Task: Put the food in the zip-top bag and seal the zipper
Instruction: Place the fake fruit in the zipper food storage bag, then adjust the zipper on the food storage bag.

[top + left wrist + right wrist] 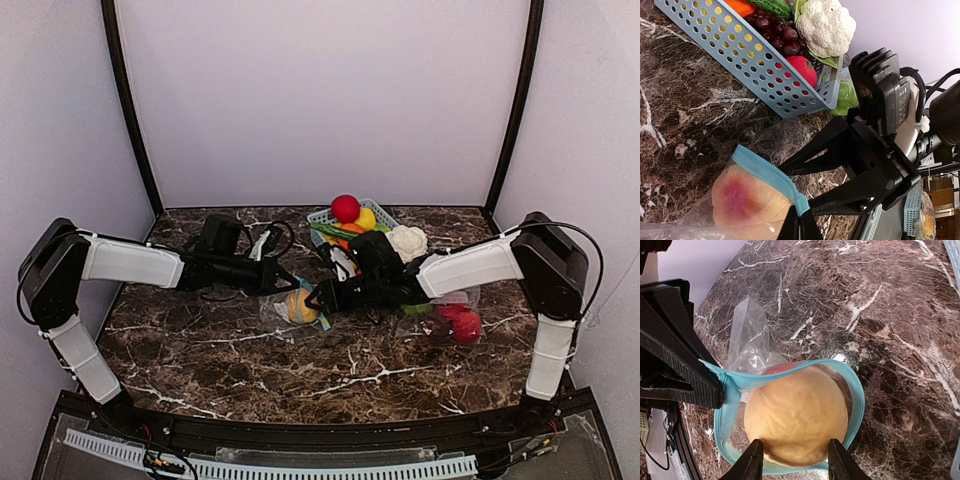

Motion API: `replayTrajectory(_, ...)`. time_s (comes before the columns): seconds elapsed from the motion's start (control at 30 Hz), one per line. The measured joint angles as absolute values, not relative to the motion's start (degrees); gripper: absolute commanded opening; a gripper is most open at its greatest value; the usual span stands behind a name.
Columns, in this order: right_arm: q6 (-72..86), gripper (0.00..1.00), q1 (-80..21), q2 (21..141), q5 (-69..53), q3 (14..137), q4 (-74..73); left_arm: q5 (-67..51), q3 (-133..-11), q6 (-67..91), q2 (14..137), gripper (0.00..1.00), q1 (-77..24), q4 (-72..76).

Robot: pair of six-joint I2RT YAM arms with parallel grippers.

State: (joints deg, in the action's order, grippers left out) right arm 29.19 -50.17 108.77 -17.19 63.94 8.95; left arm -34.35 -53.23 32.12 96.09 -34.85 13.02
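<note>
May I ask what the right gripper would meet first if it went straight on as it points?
The peach just ahead between its fingers, in the mouth of the zip-top bag; whether they already touch is unclear.

- Left arm (130, 262) and right arm (470, 268): white shell segments, black joint housings.
- Black cables (285, 230) loop at the left wrist; one thin black cable (599, 270) curves round the right shoulder.
- Left gripper (800, 227): black fingers, ribbed pad (687, 367).
- Right gripper (796, 462): black tapered fingers; black finned block (884, 92) on its wrist.
</note>
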Motion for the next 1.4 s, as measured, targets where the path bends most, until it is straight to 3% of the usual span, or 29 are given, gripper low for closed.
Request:
replayTrajectory(0.2, 28.5, 0.43, -50.6, 111.5, -18.7, 66.5, 9.0, -35.5, -53.2, 32.2, 96.1, 0.01, -34.6, 13.2)
replayTrajectory(0.43, 27.6, 0.61, -50.6, 111.0, -17.9, 66.1, 8.4, -35.9, -53.2, 32.1, 96.3, 0.01, -33.9, 13.1)
replayTrajectory(0.63, 27.1, 0.72, -50.6, 103.4, -15.3, 59.9, 5.9, -35.8, -54.0, 30.9, 96.3, 0.01, -31.3, 10.6)
replayTrajectory(0.9, 27.0, 0.59, -50.6, 98.7, -14.2, 54.4, 6.0, -35.8, -55.0, 29.8, 96.3, 0.01, -30.6, 8.9)
replayTrajectory(1.4, 23.4, 0.42, -50.6, 107.8, -15.3, 58.6, 6.0, -36.0, -55.0, 29.1, 96.3, 0.01, -30.6, 8.3)
